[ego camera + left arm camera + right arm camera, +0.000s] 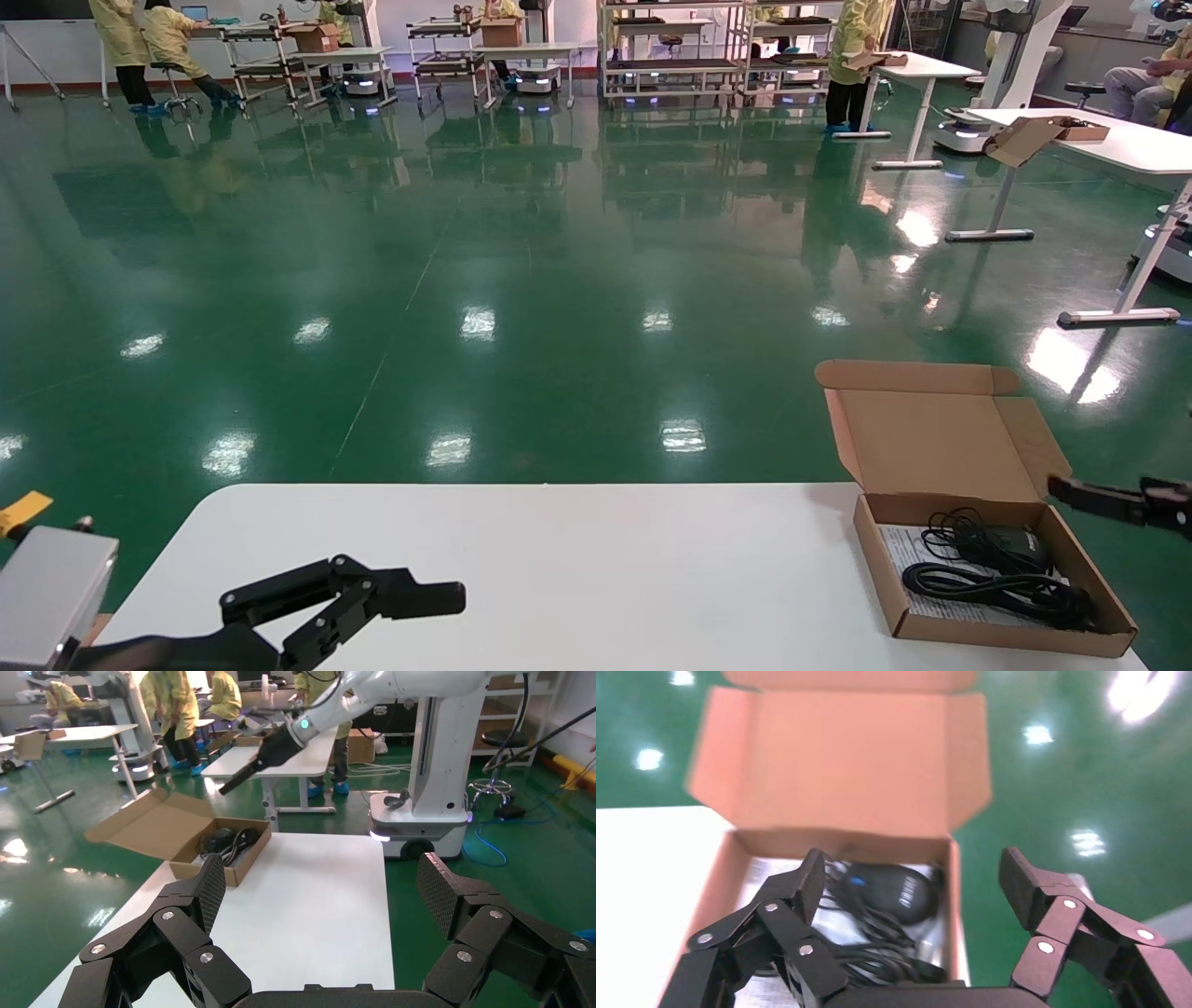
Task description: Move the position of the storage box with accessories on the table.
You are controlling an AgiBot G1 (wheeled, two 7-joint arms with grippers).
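The storage box (992, 559) stands at the lower right of the head view, on the right end of the table (577, 568), near its far corner. Its flap lid (936, 438) is open and stands up behind the tray. Inside lie the accessories (1001, 568): black coiled cables with a small black computer mouse, on top of a white printed paper sheet (908, 550).

The right gripper (1117, 500) enters from the right edge of the head view. It hangs just beside the right wall of the box, near the lid's side tab, and it does not touch the box. In the right wrist view its fingers (800, 896) are wide apart; one finger is over the cables in the tray, the other is beyond the box wall, over the green floor (1088, 776).

The left gripper (391, 596) is at the lower left of the head view, high over the table, well apart from the box. Its fingers (204, 896) are also spread wide and hold nothing.
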